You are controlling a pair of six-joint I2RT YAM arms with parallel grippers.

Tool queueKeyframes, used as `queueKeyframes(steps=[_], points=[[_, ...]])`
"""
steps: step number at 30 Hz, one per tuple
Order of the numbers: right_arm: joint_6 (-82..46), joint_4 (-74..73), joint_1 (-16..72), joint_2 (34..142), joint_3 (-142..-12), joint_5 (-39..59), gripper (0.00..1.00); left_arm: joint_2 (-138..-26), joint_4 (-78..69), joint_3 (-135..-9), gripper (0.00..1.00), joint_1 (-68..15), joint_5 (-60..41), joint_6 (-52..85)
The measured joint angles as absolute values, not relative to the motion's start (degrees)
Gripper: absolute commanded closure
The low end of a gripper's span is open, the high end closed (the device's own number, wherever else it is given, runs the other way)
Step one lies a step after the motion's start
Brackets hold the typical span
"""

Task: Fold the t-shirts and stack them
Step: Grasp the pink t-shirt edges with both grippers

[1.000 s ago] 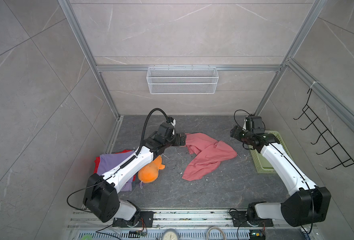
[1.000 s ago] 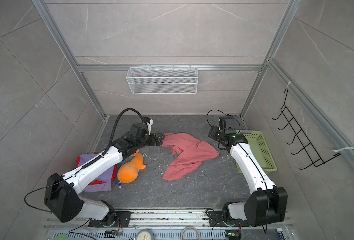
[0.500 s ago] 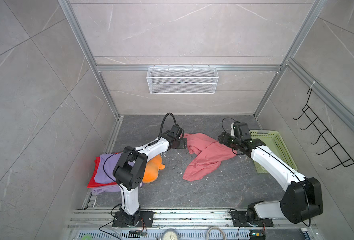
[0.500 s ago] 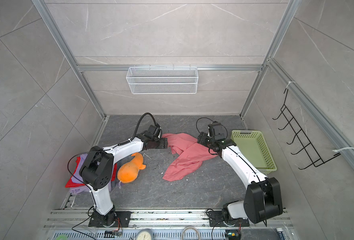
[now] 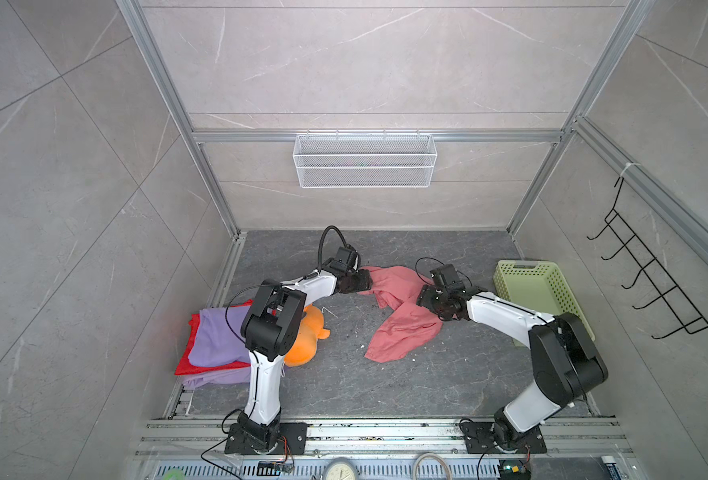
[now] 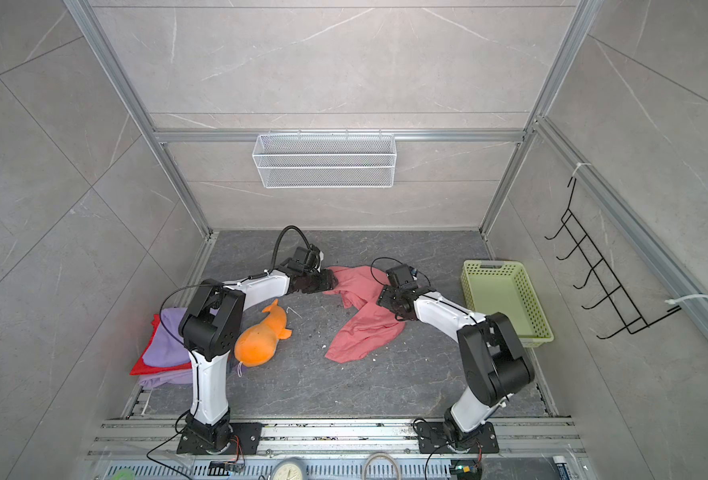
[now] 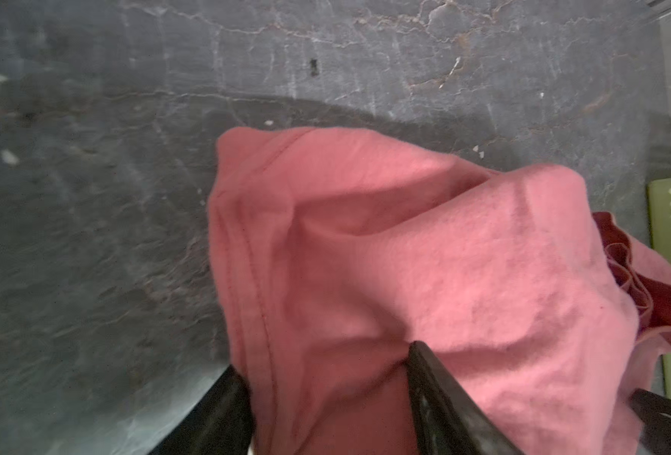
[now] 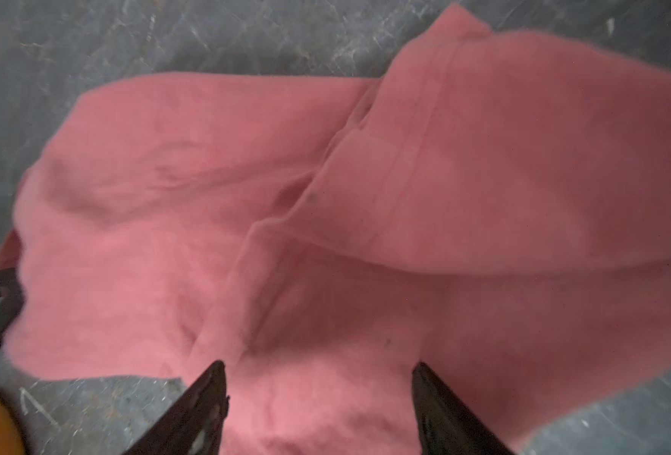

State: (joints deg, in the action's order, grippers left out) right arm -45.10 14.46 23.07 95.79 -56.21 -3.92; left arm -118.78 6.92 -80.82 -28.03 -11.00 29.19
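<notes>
Salmon-pink t-shirt (image 5: 402, 328) lies crumpled approx. mid-floor on the dark stone floor (image 5: 385, 395), btwn the two arms. Left gripper (image 5: 364, 283) is down at the shirt's far left corner. In the left wrist view its jaws stand apart w/ the hemmed edge lying btwn the fingers (image 7: 432, 394). Right gripper (image 5: 423, 298) is low over the shirt's right side. The right wrist view, a bit blurred, shows the jaws spread wide w/ pink cloth under and btwn the tips, nothing pinched. Other t-shirts are piled by the left wall: lavender one (image 5: 215, 336) on top, red one (image 5: 186, 365) poking out under it, more lavender beneath. Orange plush toy (image 6: 261, 336) lies just beside that pile, partly hidden by the left arm in a top view. Pale green basket (image 6: 493, 266) stands by the right wall, well apart from the pile.
</notes>
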Motion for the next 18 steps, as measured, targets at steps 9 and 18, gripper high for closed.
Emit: queueKeyframes(steps=[9, 18], points=[[-46.78, 9.61, 23.40, 102.30, -57.67, -5.69, 0.85, -119.26, 4.97, -81.10, 0.98, -28.12, -13.45, 30.89], [-39.27, 12.78, 23.07, 100.09, -61.56, -11.22, 1.00, -114.39, 6.92, -80.86, 1.00, -26.92, -15.57, 31.29]])
